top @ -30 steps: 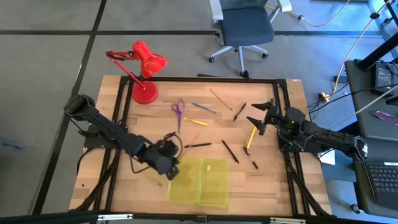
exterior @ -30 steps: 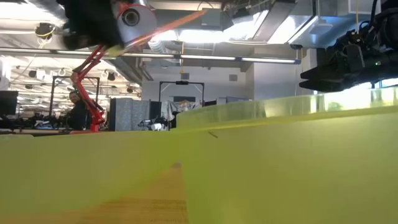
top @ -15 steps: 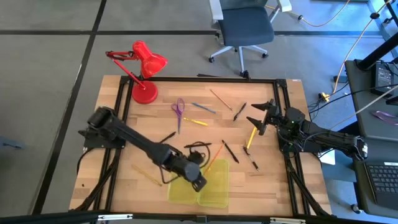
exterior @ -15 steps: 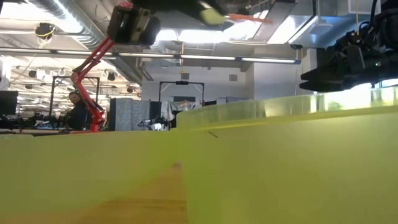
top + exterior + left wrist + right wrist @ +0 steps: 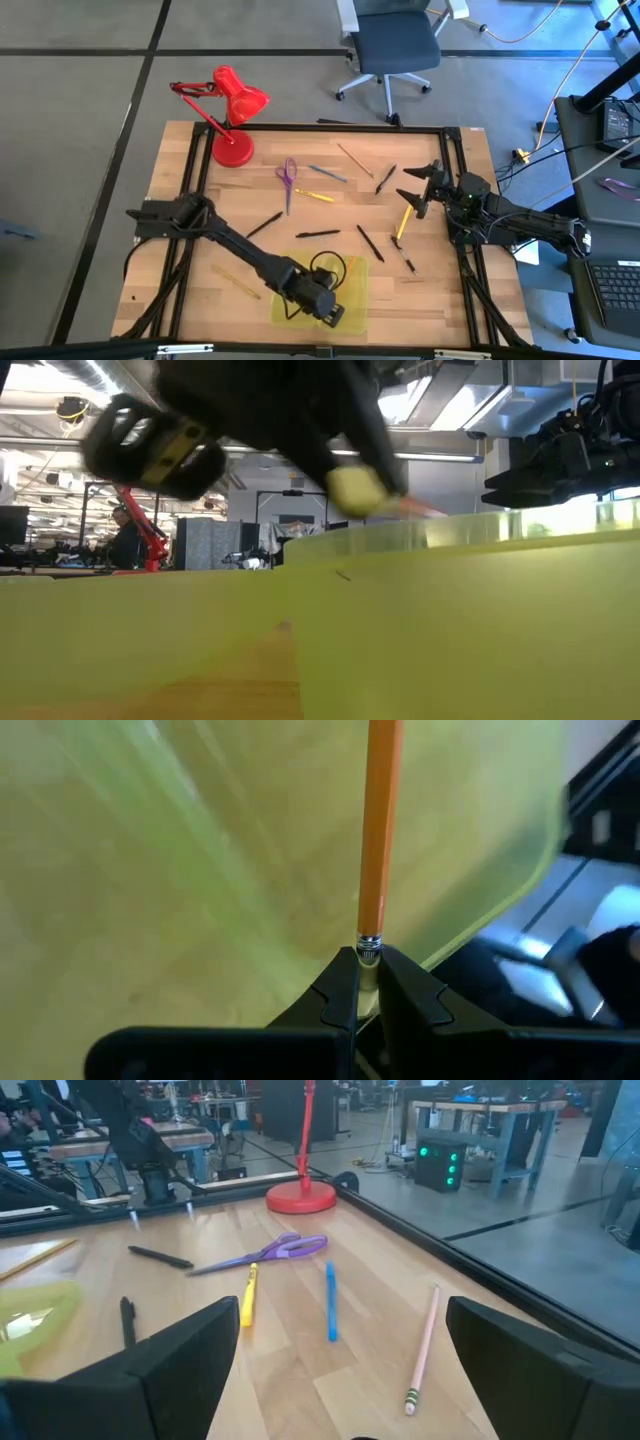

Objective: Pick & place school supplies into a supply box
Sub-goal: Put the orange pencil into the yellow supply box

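- The left gripper (image 5: pixel 328 308) hangs over the supply box (image 5: pixel 350 295), an open yellow-green case near the front edge of the table (image 5: pixel 180 300).
- Its fingers (image 5: pixel 340 995) are clenched on the eraser end of an orange pencil (image 5: pixel 380 830).
- The pencil's long axis runs straight out from the fingertips, over the translucent floor of the box.
- In the low view the pencil tip just crosses the box wall, so the pencil seems to be over or just inside one half; which half cannot be told.
- Judged from this, the next move is to lower the pencil and let go, keeping it along the length of the box.
- The right gripper (image 5: pixel 420 187) waits at the table's right side, fingers spread wide and holding nothing.
- Near it lie a yellow pen (image 5: pixel 404 222) and black pens (image 5: pixel 262 1252), outside the box.
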